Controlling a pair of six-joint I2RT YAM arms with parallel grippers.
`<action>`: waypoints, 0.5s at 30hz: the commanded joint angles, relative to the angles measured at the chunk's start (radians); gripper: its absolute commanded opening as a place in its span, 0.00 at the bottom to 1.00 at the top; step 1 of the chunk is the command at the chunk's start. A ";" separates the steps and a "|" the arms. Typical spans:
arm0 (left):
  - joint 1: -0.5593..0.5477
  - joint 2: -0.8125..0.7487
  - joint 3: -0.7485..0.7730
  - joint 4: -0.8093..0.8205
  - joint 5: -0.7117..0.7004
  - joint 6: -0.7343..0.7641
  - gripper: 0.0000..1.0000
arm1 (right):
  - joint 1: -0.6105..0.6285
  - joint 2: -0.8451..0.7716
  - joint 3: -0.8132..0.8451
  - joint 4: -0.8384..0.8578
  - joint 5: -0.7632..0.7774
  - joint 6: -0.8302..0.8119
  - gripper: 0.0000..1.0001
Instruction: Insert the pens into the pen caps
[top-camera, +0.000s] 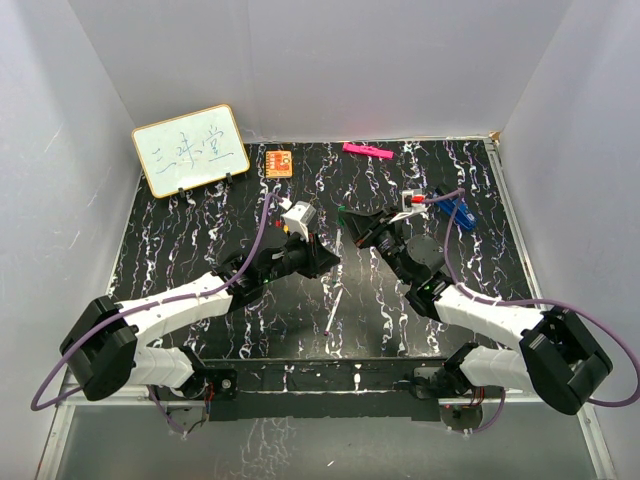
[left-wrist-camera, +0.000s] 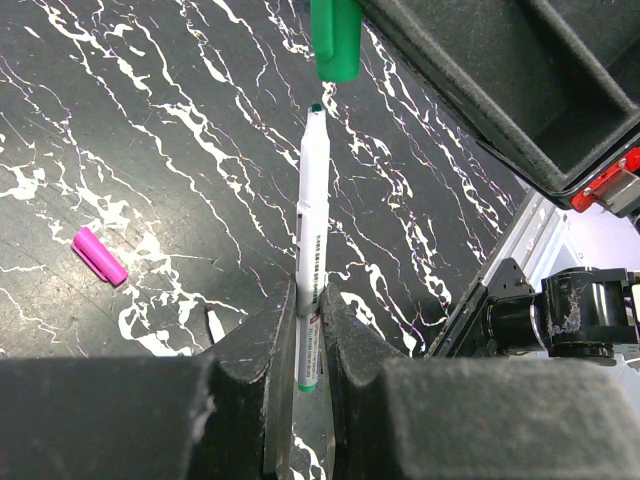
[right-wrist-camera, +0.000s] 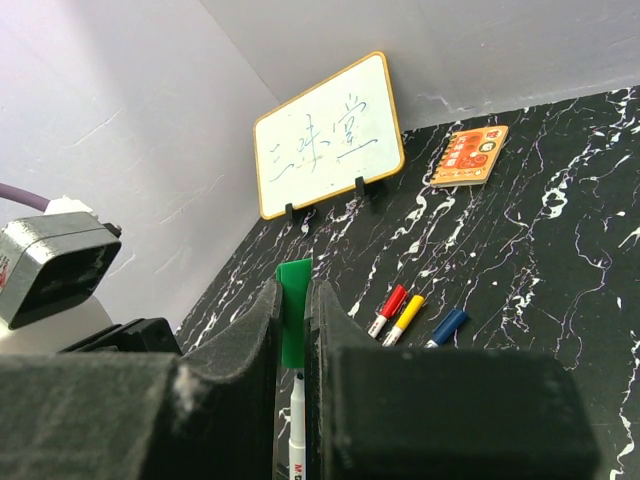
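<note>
My left gripper (left-wrist-camera: 310, 292) is shut on the lower barrel of a white pen with a green tip (left-wrist-camera: 312, 200). The pen points at a green cap (left-wrist-camera: 336, 40). My right gripper (right-wrist-camera: 293, 290) is shut on that green cap (right-wrist-camera: 294, 310), with the pen tip (right-wrist-camera: 297, 420) just short of the cap's mouth but not yet in line with it. In the top view the two grippers meet at mid-table, left (top-camera: 328, 260) and right (top-camera: 356, 230). A loose purple cap (left-wrist-camera: 99, 256) lies on the table. An uncapped pen (top-camera: 336, 305) lies nearby.
Red (right-wrist-camera: 388, 310), yellow (right-wrist-camera: 405, 318) and blue (right-wrist-camera: 448, 326) capped pens lie side by side. A whiteboard (top-camera: 190, 150), an orange card (top-camera: 279, 162) and a pink bar (top-camera: 367, 151) are at the back. Blue clip pieces (top-camera: 460, 212) sit at the right.
</note>
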 joint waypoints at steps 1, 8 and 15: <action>0.005 -0.024 0.008 0.038 0.001 -0.002 0.00 | 0.002 0.000 -0.016 0.073 0.010 -0.007 0.00; 0.005 -0.017 0.012 0.042 0.001 -0.004 0.00 | 0.001 0.008 -0.023 0.079 0.003 0.000 0.00; 0.004 -0.008 0.011 0.041 0.003 -0.010 0.00 | 0.001 0.019 -0.026 0.094 -0.004 0.016 0.00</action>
